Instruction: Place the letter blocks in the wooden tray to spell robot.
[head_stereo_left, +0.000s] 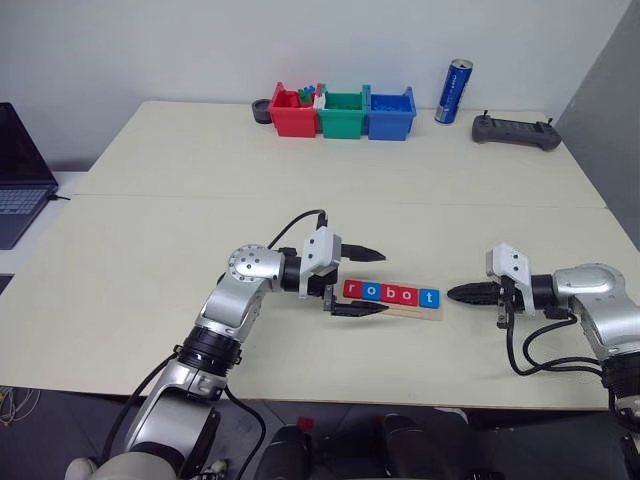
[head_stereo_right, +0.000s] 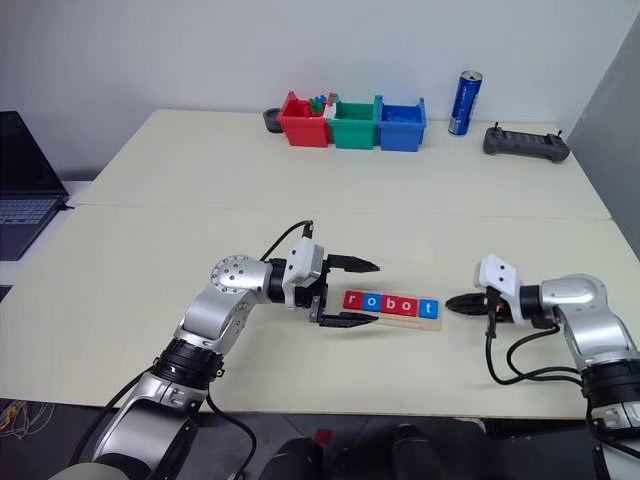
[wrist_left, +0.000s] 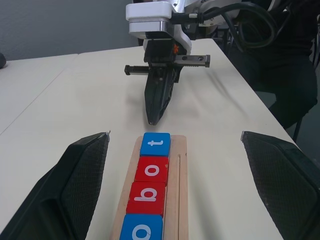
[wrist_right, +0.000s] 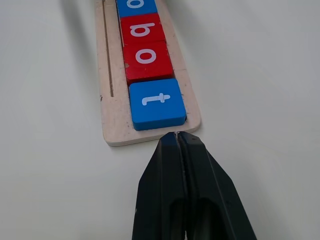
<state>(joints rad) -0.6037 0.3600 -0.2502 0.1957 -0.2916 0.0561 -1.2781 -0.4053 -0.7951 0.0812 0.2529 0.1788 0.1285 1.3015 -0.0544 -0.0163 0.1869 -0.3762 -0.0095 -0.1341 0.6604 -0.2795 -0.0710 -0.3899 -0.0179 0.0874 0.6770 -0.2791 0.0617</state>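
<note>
Currently the letter blocks (head_stereo_left: 390, 294) sit in the wooden tray (head_stereo_left: 432, 313) at mid-table, spelling robot. The right gripper (wrist_right: 177, 136), fingers pressed together and empty, points at the tray's t end; forward drift would likely push the row. The left gripper (head_stereo_left: 366, 282), spread wide and empty, straddles the r end; closing could dislodge that tile.

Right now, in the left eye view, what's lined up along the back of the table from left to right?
Red bin → green bin → blue bin → blue can → dark handheld controller.
</note>
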